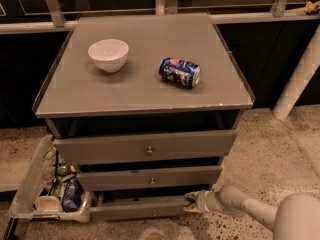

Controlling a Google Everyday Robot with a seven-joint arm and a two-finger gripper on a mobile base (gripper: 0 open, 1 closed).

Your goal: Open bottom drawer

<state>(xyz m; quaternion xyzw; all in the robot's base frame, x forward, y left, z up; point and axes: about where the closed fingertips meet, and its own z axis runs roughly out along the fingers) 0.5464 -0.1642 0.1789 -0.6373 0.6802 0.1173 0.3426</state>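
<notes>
A white bowl (108,54) sits on top of the grey cabinet (145,91). A blue can (180,72) lies on its side near the bowl. On the floor at the left is a clear bin (55,217) with a cup, bottles and packets in it. The bin touches the left end of the bottom drawer (135,210), the thin one down by the floor. The gripper (191,202) is low down, right at this drawer's right end. I cannot tell how far open the claw is, but it holds nothing. A white post (299,76) leans off to the right.
</notes>
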